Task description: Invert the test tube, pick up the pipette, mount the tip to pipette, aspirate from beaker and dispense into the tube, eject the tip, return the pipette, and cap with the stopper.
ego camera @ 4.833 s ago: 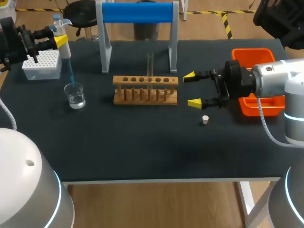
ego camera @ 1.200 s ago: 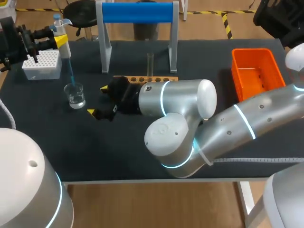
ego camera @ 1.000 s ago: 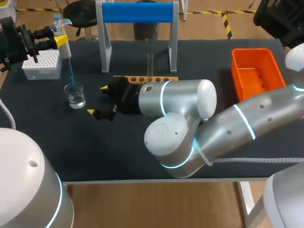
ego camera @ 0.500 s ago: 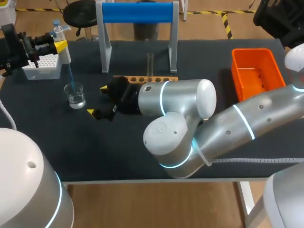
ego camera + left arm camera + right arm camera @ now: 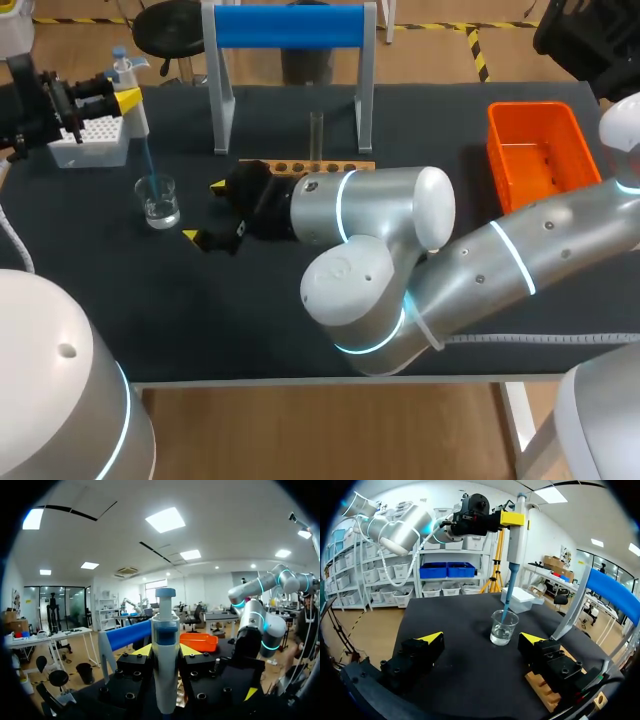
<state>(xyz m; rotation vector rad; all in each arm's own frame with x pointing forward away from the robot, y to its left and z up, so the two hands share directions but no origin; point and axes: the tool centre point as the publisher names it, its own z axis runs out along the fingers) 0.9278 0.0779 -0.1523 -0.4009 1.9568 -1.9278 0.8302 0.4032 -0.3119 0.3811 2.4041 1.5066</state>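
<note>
The left gripper (image 5: pixel 125 98) gripped the pipette (image 5: pixel 135 100) upright so its blue tip (image 5: pixel 506 607) dipped into the glass beaker (image 5: pixel 159 200), presumably to aspirate, while the right gripper (image 5: pixel 205 210) waited open just beside it, the test tube (image 5: pixel 316 135) standing in the wooden rack (image 5: pixel 300 166).

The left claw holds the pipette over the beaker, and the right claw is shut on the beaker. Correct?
No: the right claw is open, the beaker standing clear ahead of it, as the right wrist view shows. The rest holds.
</note>
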